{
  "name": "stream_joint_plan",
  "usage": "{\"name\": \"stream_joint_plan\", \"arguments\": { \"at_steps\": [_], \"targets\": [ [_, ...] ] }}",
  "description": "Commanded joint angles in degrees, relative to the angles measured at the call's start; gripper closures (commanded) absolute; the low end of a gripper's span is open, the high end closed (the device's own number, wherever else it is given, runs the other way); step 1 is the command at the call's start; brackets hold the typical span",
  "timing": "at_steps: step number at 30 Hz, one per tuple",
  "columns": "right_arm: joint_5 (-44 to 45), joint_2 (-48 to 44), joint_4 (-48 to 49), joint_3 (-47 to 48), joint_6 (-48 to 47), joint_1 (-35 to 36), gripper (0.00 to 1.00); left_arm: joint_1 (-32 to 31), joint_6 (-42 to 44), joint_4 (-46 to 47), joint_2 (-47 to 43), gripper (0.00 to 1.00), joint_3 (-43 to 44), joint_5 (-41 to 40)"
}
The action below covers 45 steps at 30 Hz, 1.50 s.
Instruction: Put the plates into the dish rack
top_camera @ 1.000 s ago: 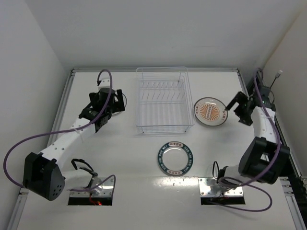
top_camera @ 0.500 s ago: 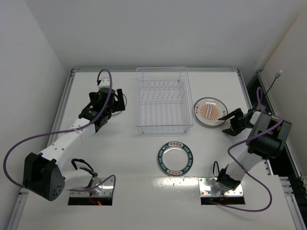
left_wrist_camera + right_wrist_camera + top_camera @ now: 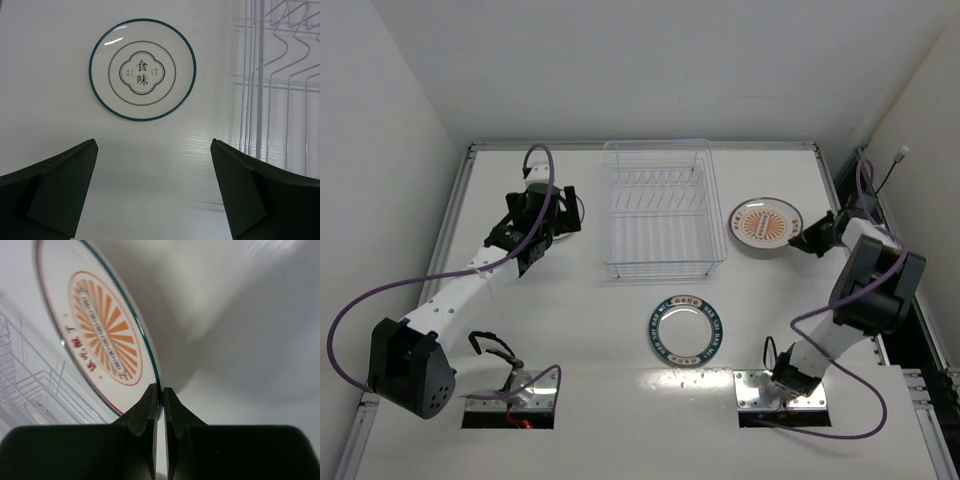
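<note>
Right gripper [image 3: 160, 392]: jaws clamped on the rim of the orange plate [image 3: 95, 335], which is tilted, just right of the dish rack [image 3: 663, 268].
Left gripper [image 3: 152, 145]: fingers wide apart, holding nothing, near the ringed plate [image 3: 142, 70].
Ringed plate: flat, left of the dish rack.
Teal plate [image 3: 687, 328]: flat on the table [image 3: 570, 330], in front of the dish rack.

The dish rack [image 3: 663, 210] stands on the table [image 3: 580, 300] toward its far edge, about midway across. The left plate [image 3: 142, 70] lies flat just left of the rack, below the spread left hand [image 3: 152, 142]. The right plate [image 3: 764, 225] sits just right of it, its outer rim pinched in the right hand [image 3: 812, 241]. The near plate [image 3: 687, 328] lies in front of the rack, apart from it.
</note>
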Motion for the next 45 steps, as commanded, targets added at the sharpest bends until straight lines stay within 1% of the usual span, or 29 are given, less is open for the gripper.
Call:
{"name": "stream_joint_plan", "arguments": {
  "at_steps": [1,2,3,5,7,8,9,11,12,17,19,21,22,23,24,31,36,37,40,45],
  "targets": [
    [8.82,-13.12,-0.86,-0.66,-1.09,1.83,1.00,-0.37,0.44,0.75,0.14,0.05,2.32,-1.62],
    [9.62,-15.67,-0.34,-0.67,-1.09,2.53,1.00,-0.37,0.44,0.75,0.14,0.05,2.32,-1.62],
    [12.24,-20.14,-0.33,0.11,-0.48,4.45,1.00,-0.37,-0.08,0.75,0.14,0.05,2.32,-1.62],
    [14.54,-23.59,-1.03,2.74,-0.47,7.01,1.00,-0.37,-0.09,0.75,0.75,0.05,2.32,-2.85],
    [19.89,-26.59,-2.43,5.38,-1.87,12.19,1.00,-0.37,-0.61,0.75,1.28,0.05,2.32,-2.85],
    [22.78,-27.29,-2.44,8.35,-3.01,14.56,1.00,-0.37,-0.62,0.75,1.28,0.05,2.32,-3.38],
    [29.51,-27.30,-4.35,9.78,-4.76,19.71,1.00,-0.37,-0.62,0.75,1.80,0.05,2.32,-3.38],
    [32.81,-27.31,-5.77,13.37,-6.18,23.62,1.00,-0.37,-0.62,0.75,1.81,0.05,2.32,-3.38],
    [35.53,-27.30,-6.39,14.44,-6.70,26.77,1.00,-0.37,-0.62,0.75,1.81,0.05,2.32,-3.38],
    [42.31,-25.37,-6.92,18.22,-8.90,33.99,1.00,-0.37,-0.62,0.75,2.34,0.05,2.32,-3.38],
    [44.07,-22.83,-6.40,19.98,-10.57,36.98,1.00,-0.37,-0.62,0.75,2.34,0.05,2.85,-3.38],
    [48.37,-21.16,-7.19,21.99,-11.80,39.27,1.00,-0.37,-0.62,0.23,2.34,0.05,2.85,-3.38],
    [50.21,-19.84,-7.19,22.01,-13.20,41.54,1.00,-0.37,-0.62,0.23,2.34,0.05,2.85,-3.38],
    [53.45,-19.22,-7.19,22.88,-13.82,42.43,1.00,-0.37,-0.62,0.23,2.34,0.05,2.85,-3.38],
    [54.70,-18.61,-7.19,24.02,-14.35,43.22,1.00,-0.37,-0.62,0.23,2.34,0.05,2.85,-3.38],
    [61.47,-11.32,-6.04,30.61,-19.00,48.85,1.00,-0.37,-0.62,0.23,2.86,0.05,2.85,-3.38],
    [69.02,-4.64,-6.83,38.52,-23.05,51.58,1.00,-0.37,-0.62,0.23,2.86,0.05,2.85,-3.38],
    [70.17,-4.63,-6.83,40.10,-23.75,53.06,1.00,-0.37,-0.62,0.23,2.86,0.05,2.85,-3.90],
    [72.03,-4.10,-4.91,40.64,-27.70,54.65,1.00,-0.37,-0.09,0.23,2.86,0.05,2.85,-3.91],
    [75.19,-1.29,-5.78,43.19,-29.12,55.27,1.00,-0.37,-0.09,0.23,2.86,0.05,3.37,-3.91]
  ]
}}
